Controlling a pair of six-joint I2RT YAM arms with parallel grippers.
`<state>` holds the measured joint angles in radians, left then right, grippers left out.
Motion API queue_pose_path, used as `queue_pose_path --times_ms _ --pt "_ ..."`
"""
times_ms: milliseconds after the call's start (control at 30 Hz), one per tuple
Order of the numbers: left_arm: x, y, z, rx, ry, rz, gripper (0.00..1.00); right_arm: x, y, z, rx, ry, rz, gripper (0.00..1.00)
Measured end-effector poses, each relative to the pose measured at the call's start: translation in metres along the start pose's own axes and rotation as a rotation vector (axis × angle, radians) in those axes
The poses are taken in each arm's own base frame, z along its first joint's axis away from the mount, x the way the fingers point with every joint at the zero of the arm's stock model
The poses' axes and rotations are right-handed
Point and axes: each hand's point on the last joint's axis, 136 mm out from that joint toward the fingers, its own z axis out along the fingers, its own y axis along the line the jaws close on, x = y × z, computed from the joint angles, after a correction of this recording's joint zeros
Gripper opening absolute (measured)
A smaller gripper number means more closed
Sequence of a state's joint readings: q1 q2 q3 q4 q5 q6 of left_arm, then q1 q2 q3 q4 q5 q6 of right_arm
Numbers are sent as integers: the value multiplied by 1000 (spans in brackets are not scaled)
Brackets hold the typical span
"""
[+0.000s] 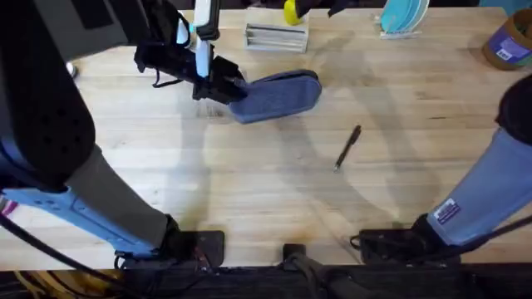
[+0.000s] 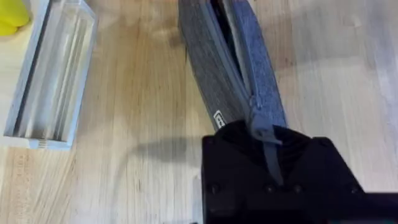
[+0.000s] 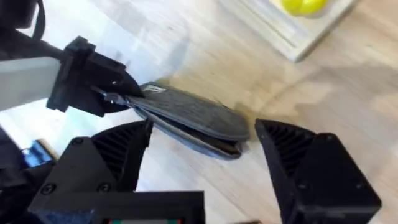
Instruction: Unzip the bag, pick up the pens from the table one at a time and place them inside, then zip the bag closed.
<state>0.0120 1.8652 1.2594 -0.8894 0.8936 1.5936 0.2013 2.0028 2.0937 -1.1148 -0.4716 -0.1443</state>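
Observation:
The blue-grey bag (image 1: 281, 95) lies on the table (image 1: 249, 183) at mid-back; its zipper (image 2: 233, 68) gapes open toward the far end. My left gripper (image 1: 218, 85) is at the bag's left end, shut on the grey zipper pull (image 2: 271, 155). A slim black pen (image 1: 347, 148) lies alone on the wood to the right of and nearer than the bag. In the right wrist view my right gripper (image 3: 204, 134) hovers above the bag (image 3: 193, 115), fingers (image 3: 292, 149) spread wide with nothing between them.
A clear plastic tray (image 1: 277, 37) sits just behind the bag, with a yellow object (image 1: 293, 12) beyond it. A light blue plate (image 1: 403, 17) stands at the back, and a blue can (image 1: 509, 43) at the back right corner.

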Motion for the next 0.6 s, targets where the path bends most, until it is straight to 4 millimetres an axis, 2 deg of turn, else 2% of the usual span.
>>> queue_pose_path --times_ms 133,267,300,400,433,600 --pt "0 0 0 0 0 1 42 -2 -2 -15 55 -18 -27 994" --pt "0 0 0 0 0 1 50 1 -6 -16 85 -9 -31 994" --pt "0 0 0 -1 -1 6 159 1 -7 -16 89 -7 -31 994" --pt "-1 1 1 -2 -1 8 652 1 -8 -17 95 -7 -31 994" --pt "-1 1 1 -1 -1 6 978 1 -8 -17 98 -7 -31 994" --pt "-1 3 1 -8 -1 16 993 1 -10 -17 106 -7 -40 994"
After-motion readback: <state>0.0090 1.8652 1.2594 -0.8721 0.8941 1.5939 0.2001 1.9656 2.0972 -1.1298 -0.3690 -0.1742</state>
